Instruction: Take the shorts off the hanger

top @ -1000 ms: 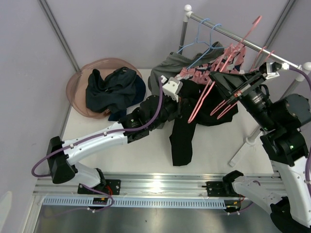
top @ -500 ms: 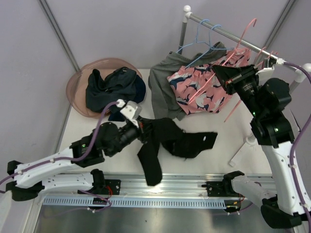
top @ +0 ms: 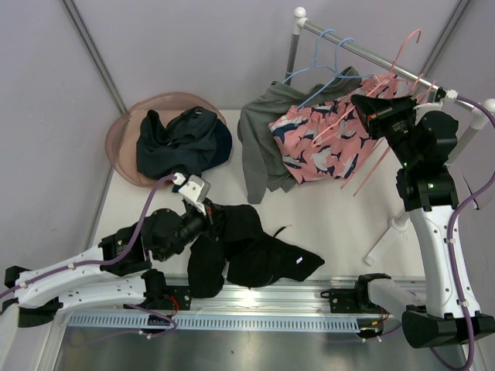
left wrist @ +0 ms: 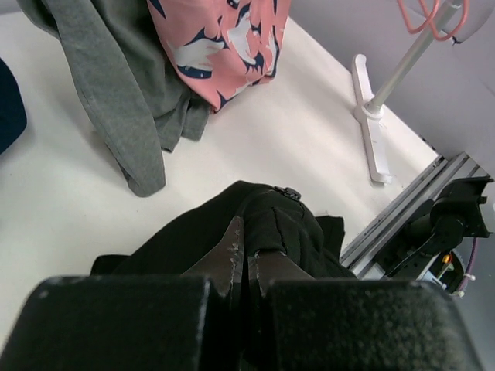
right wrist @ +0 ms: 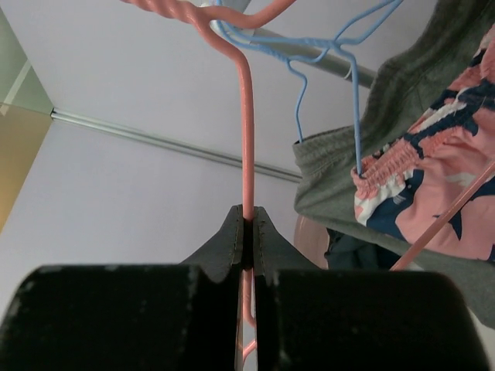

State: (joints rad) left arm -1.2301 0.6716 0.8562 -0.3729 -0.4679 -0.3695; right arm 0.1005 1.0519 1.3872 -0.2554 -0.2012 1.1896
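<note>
At the far left of the counter (top: 332,209) sits a basin (top: 122,127) with a first pair of shorts (top: 182,143) heaped in it. Across at the far right stands a rail (top: 340,40), its foot (top: 385,232) on the counter. Two more pairs hang from it side by side, the left-hand pair (top: 259,151) partly behind the right-hand pair (top: 317,147) (both trail down onto the counter). In front of them, at the near edge, a fourth pair (top: 251,251) lies bunched, the left gripper (left wrist: 247,247) clamped on its left side. The right gripper (right wrist: 249,224) grips a hanger (right wrist: 245,116) up at the rail, right of the hanging pairs.
</note>
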